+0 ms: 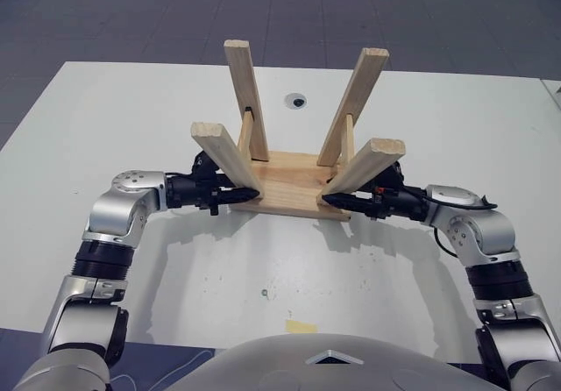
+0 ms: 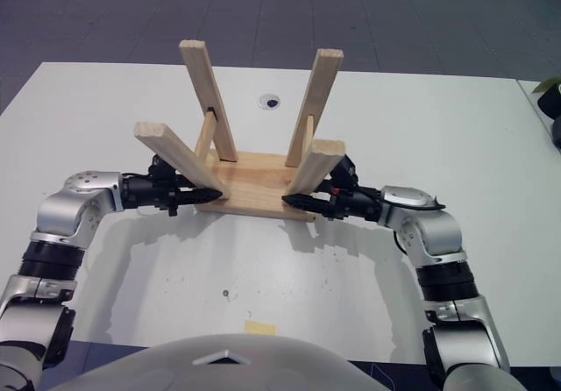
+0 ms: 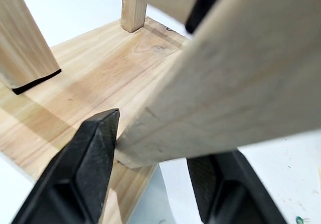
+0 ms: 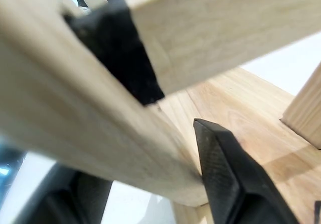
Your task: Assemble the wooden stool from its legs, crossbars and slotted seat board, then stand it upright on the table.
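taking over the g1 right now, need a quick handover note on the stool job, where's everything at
Left gripper: shut on the near left leg, low down by the seat board.
Right gripper: shut on the near right leg, also near its base.
Stool: upside down on the table, with the seat board flat. The near legs and far legs point up. The crossbars sit between the legs on each side.
Done: assembly looks complete.
Left: turn the stool over and stand it upright on the table.
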You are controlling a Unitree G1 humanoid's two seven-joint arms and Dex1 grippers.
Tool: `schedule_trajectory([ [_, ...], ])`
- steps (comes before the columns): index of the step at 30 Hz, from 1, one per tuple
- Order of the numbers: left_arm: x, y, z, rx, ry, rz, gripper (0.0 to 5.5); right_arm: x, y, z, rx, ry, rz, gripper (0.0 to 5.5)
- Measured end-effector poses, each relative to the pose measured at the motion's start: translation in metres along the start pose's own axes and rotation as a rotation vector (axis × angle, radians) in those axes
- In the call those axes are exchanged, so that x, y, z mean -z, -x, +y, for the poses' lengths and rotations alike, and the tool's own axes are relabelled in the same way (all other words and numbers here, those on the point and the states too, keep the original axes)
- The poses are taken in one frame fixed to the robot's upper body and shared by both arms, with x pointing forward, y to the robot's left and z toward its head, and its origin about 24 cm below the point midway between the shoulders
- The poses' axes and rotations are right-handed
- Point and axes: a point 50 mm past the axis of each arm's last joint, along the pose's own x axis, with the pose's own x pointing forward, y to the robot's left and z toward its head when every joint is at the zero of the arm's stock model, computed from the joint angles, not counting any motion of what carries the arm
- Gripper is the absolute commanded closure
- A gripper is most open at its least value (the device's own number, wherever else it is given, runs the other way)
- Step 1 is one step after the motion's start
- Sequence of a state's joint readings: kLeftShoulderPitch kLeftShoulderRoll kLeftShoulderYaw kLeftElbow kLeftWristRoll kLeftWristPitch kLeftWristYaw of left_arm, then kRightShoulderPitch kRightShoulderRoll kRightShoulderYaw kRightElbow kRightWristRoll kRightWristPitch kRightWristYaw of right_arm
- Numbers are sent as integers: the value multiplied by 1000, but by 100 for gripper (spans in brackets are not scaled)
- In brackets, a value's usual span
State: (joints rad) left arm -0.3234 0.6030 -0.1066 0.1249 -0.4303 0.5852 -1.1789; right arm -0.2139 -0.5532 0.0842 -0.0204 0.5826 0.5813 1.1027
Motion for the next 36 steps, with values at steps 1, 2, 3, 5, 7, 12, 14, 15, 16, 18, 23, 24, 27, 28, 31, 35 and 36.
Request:
schedule_trajectory([
  [1,-3,2,-1,11,24,-13,355,-2,1,1,-3,-5,-11,351],
  [2,-6,3,-2,21,43,-22,356,-4,3,2,-7,-13,-22,361],
  [3,-8,5,-3,31,62,-33,356,-7,4,3,-13,-21,-33,368],
  [5,-15,10,-7,53,102,-45,361,-11,7,10,-33,-84,-75,381],
  [7,-23,19,-14,82,166,-61,367,-13,8,19,-68,-189,-150,397],
  [12,-41,31,-25,41,341,-111,374,-16,3,35,-64,-439,-363,443],
  [14,-44,29,-24,3,416,-131,375,-13,1,36,-23,-538,-439,443],
  [15,-46,27,-25,-13,459,-141,375,-15,0,36,9,-570,-479,443],
  [16,-47,25,-25,-26,496,-153,337,-16,-1,35,38,-599,-510,443],
  [18,-53,23,-23,-80,543,-175,300,-15,-1,33,97,-648,-531,387],
  [23,-68,27,-7,-187,621,-371,212,-8,-2,23,252,-684,-547,299],
  [24,-69,29,-5,-199,629,-401,194,-8,-1,23,259,-679,-550,281],
  [27,-71,33,-4,-197,626,-489,151,-14,11,16,302,-628,-560,240],
  [28,-73,35,-4,-198,608,-520,131,-16,17,14,315,-605,-570,221],
  [31,-83,52,0,-271,439,-612,81,-27,49,18,325,-484,-590,173],
  [35,-74,96,1,-309,194,-574,13,-4,77,39,340,-363,-438,107],
  [36,-67,108,-1,-305,143,-512,10,6,85,45,359,-338,-359,93],
])
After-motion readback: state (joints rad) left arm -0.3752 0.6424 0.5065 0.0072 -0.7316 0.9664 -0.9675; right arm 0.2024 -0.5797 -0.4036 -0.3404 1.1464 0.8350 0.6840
